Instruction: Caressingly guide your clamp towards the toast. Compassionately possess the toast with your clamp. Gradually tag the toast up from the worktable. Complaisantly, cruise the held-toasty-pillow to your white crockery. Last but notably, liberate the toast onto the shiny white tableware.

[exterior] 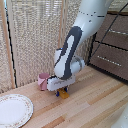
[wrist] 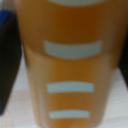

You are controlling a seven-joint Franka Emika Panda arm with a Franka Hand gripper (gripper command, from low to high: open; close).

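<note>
Toast (exterior: 63,93) sits low at the worktable (exterior: 95,107), between the clamp (exterior: 62,91) fingers, mostly hidden by the head; lifted or resting: cannot tell. Wrist view: orange slab (wrist: 67,65) fills the frame, blurred, dark fingers (wrist: 7,65) at its sides, closing on it. White crockery (exterior: 14,110) holds nothing, cut off at the exterior view's left. Pink cup (exterior: 43,80) just beside the clamp; contents not visible.
</note>
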